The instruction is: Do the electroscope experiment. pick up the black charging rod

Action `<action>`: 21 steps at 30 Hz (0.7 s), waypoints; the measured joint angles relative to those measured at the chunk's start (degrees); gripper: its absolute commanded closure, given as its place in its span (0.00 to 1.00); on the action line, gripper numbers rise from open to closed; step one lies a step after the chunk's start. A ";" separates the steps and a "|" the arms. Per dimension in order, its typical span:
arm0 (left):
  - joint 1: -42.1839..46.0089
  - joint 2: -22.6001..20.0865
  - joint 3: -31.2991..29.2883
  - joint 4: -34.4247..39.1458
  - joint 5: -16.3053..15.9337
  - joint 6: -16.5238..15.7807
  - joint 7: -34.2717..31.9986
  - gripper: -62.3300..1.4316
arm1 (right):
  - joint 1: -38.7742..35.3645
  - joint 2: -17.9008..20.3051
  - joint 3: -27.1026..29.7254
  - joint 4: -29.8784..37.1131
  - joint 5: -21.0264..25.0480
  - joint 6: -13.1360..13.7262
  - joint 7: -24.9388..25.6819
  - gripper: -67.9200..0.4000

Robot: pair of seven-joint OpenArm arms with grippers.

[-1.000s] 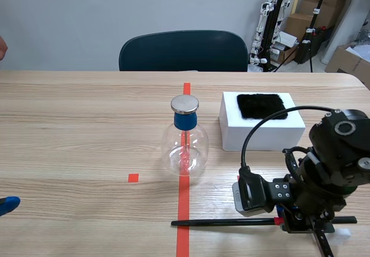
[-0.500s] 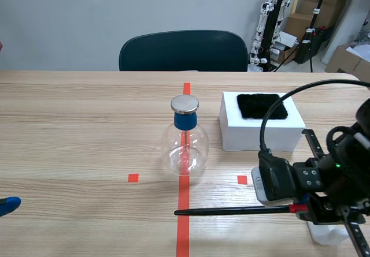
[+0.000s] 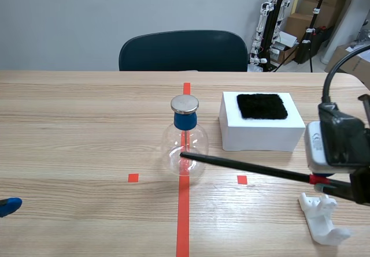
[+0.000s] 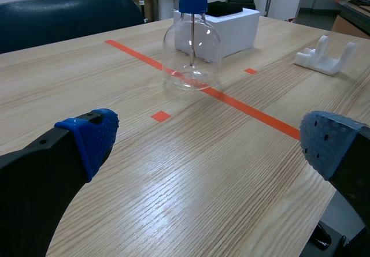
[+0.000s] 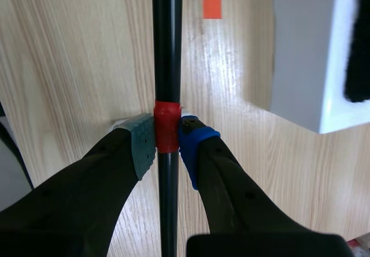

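Right jaws clamp the black rod [image 3: 243,166] at its red band [image 5: 166,127]; left jaws gape empty. Its tip hangs near the flask [image 3: 173,147], so one swing could topple it.

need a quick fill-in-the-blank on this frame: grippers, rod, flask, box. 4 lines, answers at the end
1. The right gripper is shut on the rod at its ____ band.
2. The left gripper is ____, with only table between its fingers.
3. The stopper of the flask is ____.
4. The cloth on top of the white box is ____.

Missing words: red; open; blue; black.
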 measured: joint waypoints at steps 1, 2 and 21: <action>0.00 0.00 0.00 0.00 0.00 0.00 0.00 0.00 | -1.99 -0.90 2.80 0.02 -2.34 -0.02 2.78 0.99; 0.00 0.00 0.00 0.00 0.00 0.00 0.00 0.00 | -3.52 -1.75 5.01 0.02 -4.00 -0.04 4.96 0.99; -0.15 0.00 0.00 0.00 0.00 0.00 -0.44 0.00 | -20.76 -18.75 12.00 5.42 -46.49 -34.32 41.11 0.99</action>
